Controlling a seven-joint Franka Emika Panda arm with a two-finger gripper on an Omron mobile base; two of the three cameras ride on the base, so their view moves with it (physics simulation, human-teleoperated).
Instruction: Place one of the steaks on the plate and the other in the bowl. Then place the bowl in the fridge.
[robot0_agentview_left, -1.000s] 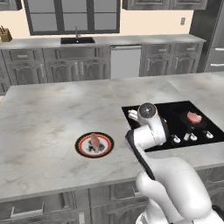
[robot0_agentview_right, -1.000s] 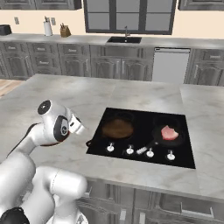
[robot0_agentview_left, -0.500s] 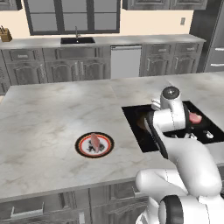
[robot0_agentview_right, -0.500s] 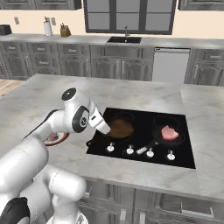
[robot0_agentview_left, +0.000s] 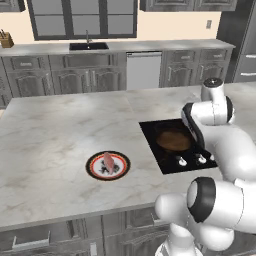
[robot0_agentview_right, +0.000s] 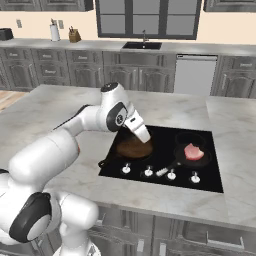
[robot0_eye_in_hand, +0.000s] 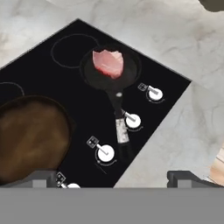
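One steak (robot0_agentview_left: 108, 161) lay on the plate (robot0_agentview_left: 93, 169); the other steak (robot0_eye_in_hand: 108, 62) waited in the pan (robot0_eye_in_hand: 94, 75), end effector (robot0_eye_in_hand: 113, 178) spread apart, empty.

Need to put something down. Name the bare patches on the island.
Bare marble all around the plate, which carries a steak, and behind the cooktop. Crowded: cooktop, with brown pan, frying pan holding steak.

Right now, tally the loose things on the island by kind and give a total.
Steaks: 2, one on the plate, one in the pan
Plate: 1
Black frying pan: 1
Brown pan on the cooktop: 1
Dark olive bowl right of the cooktop: 1
Total: 6
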